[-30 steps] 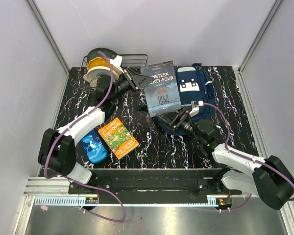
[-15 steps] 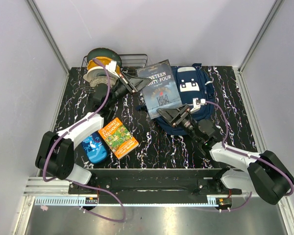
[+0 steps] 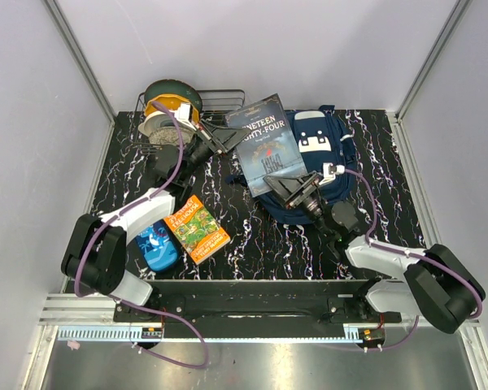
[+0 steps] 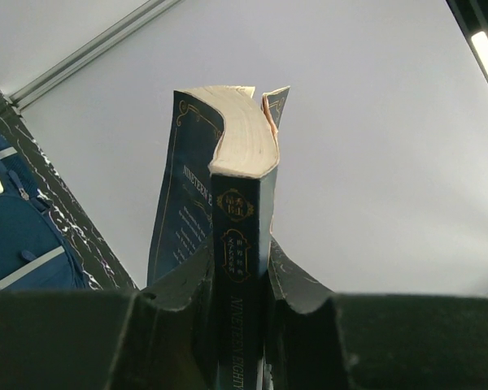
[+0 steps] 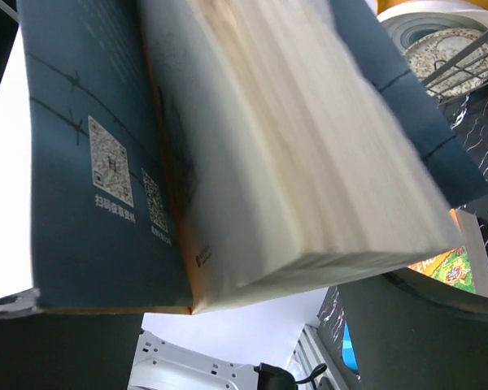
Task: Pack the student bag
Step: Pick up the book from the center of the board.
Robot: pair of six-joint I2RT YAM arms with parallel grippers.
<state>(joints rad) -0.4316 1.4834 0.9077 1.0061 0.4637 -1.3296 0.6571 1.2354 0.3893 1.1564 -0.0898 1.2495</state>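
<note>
The student bag (image 3: 324, 150), navy with white patches, lies at the back right of the table, and its edge shows in the left wrist view (image 4: 16, 236). My left gripper (image 3: 226, 138) is shut on the spine of a dark blue book, Nineteen Eighty-Four (image 3: 267, 146). It holds the book tilted up over the bag's left side. In the left wrist view the spine (image 4: 242, 244) sits between the fingers (image 4: 240, 272). My right gripper (image 3: 298, 188) is open, its jaws wide on either side of the book's lower edge. The page block (image 5: 293, 162) fills the right wrist view above the gripper (image 5: 244, 305).
An orange comic book (image 3: 197, 229) and a blue pencil case (image 3: 156, 246) lie at the front left. A wire rack (image 3: 220, 101) with stacked plates (image 3: 164, 112) stands at the back left. The plates (image 5: 439, 45) and comic book (image 5: 451, 268) also show in the right wrist view.
My left gripper has raised and turned the book slightly. My right gripper has moved up and forward to the book's lower edge, tilting upward.
</note>
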